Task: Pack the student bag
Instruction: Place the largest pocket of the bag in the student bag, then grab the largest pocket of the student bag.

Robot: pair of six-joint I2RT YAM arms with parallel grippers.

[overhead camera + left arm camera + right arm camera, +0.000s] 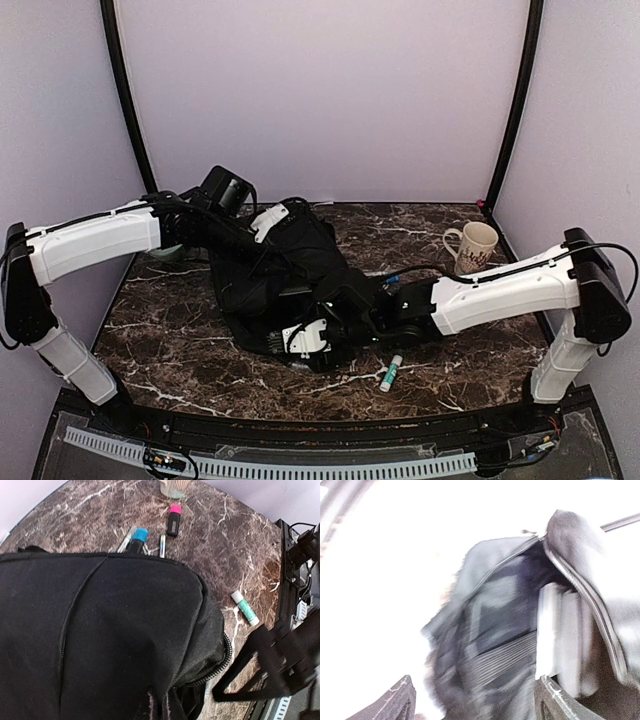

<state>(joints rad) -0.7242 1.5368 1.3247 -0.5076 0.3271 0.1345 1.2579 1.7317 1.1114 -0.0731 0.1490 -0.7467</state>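
Observation:
The student bag (285,265) is a large black fabric backpack lying mid-table. My left gripper (268,232) is at the edge of its open zipper. In the left wrist view the bag (100,630) fills much of the frame and my left gripper (167,702) is shut on a fold of its fabric beside the open zipper (226,657). My right gripper (290,340) is at the bag's near edge. In the blurred, overexposed right wrist view it (480,705) is open, facing the bag's inside (505,645), where a pale flat object (560,635) shows.
A white patterned mug (474,246) stands at the back right. A green-and-white glue stick (391,372) lies near the front edge and also shows in the left wrist view (245,608). A pink-capped marker (173,520), a blue-capped marker (138,536) and a pen (162,545) lie beside the bag. A black strap (265,665) trails off its corner.

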